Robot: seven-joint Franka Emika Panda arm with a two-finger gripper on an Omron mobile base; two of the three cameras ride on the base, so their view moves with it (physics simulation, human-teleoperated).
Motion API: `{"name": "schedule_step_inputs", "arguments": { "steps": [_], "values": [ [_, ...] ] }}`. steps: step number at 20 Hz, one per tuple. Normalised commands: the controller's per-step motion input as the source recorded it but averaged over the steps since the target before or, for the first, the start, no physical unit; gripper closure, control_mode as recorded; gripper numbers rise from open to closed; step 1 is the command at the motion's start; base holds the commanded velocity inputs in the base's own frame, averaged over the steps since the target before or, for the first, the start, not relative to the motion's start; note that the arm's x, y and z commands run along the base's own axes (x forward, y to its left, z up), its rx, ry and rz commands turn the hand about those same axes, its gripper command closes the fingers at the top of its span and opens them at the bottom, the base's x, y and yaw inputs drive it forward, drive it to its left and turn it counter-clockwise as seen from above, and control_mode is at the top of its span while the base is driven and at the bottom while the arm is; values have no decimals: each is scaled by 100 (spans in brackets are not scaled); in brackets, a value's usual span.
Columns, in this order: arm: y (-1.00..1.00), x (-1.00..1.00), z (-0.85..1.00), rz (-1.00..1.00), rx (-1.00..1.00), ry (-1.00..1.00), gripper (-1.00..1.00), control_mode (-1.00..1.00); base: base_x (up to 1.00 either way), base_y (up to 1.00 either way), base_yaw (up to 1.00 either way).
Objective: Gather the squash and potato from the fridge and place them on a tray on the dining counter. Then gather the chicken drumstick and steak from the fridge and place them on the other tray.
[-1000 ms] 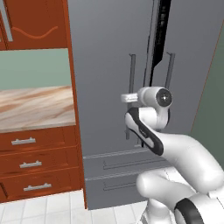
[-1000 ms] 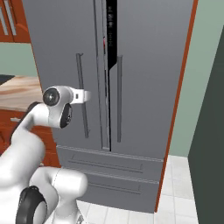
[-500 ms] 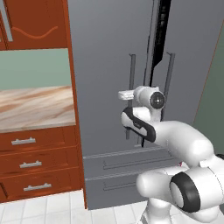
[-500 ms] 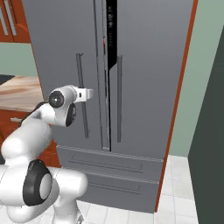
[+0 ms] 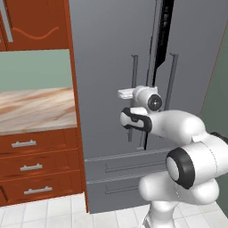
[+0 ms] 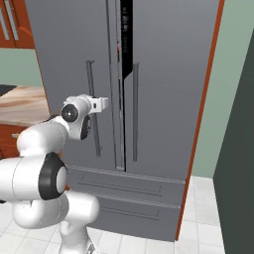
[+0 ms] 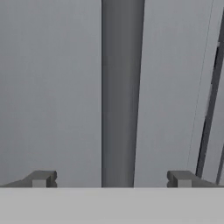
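Gripper (image 7: pixel 112 180) has closed in on the fridge (image 5: pixel 111 67) left door handle (image 7: pixel 121 92); jaws spread wide, straddling the bar. Door still shut; grasp likely next.

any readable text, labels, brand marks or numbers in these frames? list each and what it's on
None that can be read.
Black panel strip on the fridge: a few tiny light marks near its top, too small and blurred to read.
Fridge doors, bar handle, wood drawers and the gripper: no lettering or signs on them.
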Motion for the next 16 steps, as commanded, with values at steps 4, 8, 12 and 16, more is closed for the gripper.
{"name": "schedule_step_inputs", "arguments": {
  "steps": [4, 8, 12, 16],
  "values": [
    [0, 37, 0, 0, 0, -8, -100, -100, 0, 0, 0],
    [0, 37, 0, 0, 0, -9, -100, -100, 0, 0, 0],
    [0, 38, 0, 0, 0, -8, -100, -100, 0, 0, 0],
    [1, 35, 0, 0, 0, -3, 100, -100, 0, 0, 0]
  ]
}}
